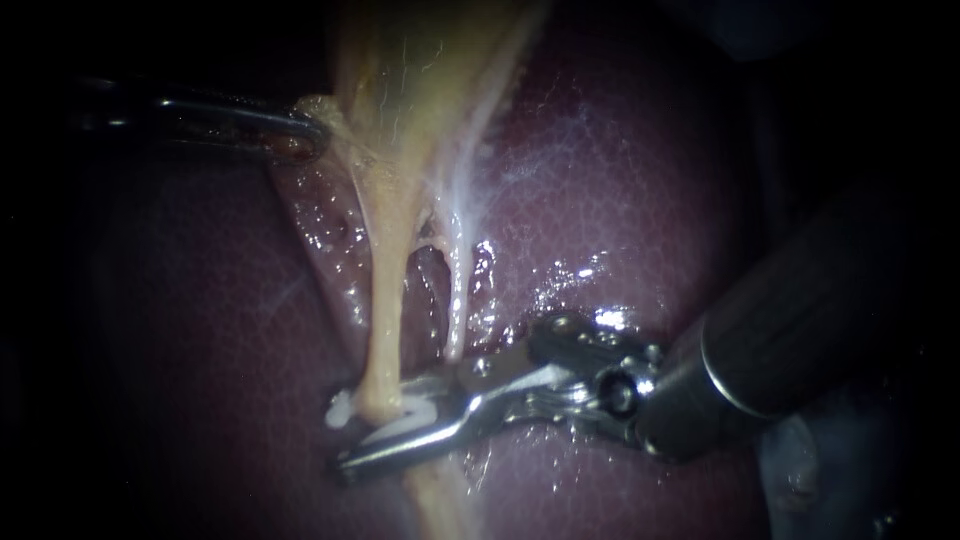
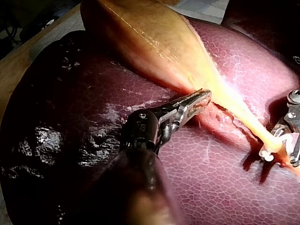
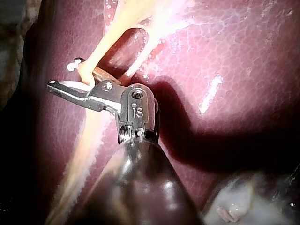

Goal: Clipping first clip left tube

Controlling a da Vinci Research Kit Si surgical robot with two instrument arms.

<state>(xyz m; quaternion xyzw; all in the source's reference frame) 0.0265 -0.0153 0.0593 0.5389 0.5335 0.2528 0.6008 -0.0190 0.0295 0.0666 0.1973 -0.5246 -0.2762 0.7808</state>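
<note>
Two instruments are in play, and nearest the camera is the right instrument (image 1: 372,432), its thick dark shaft coming in from the lower right and its metal jaws reaching across to the left. Those jaws are still open, holding an open white clip (image 1: 412,412), one jaw on each side of it. The clip sits around the left tube (image 1: 385,300) low on its run, with its pale end poking out just past the tube's far side. The right wrist view agrees: the yellow tube passes between the jaws, and the clip's white tip shows beyond it. The clip is not yet squeezed flat. The left tube is a yellowish strand, straight and taut, running from the gallbladder down through the jaws and on below them. Just beside it, to its right in the endoscope view, the right tube (image 1: 458,290) is thinner and whiter, and it meets the wet tissue just above the jaws, clear of the clip. Behind both lies the liver (image 1: 620,180), dark red, mottled and glistening. Farther up, the gallbladder (image 1: 420,70) spreads out pale yellow. Farthest back, the left instrument (image 1: 305,137) comes in from the left, its jaws closed on the gallbladder's edge, well apart from the clip.
</note>
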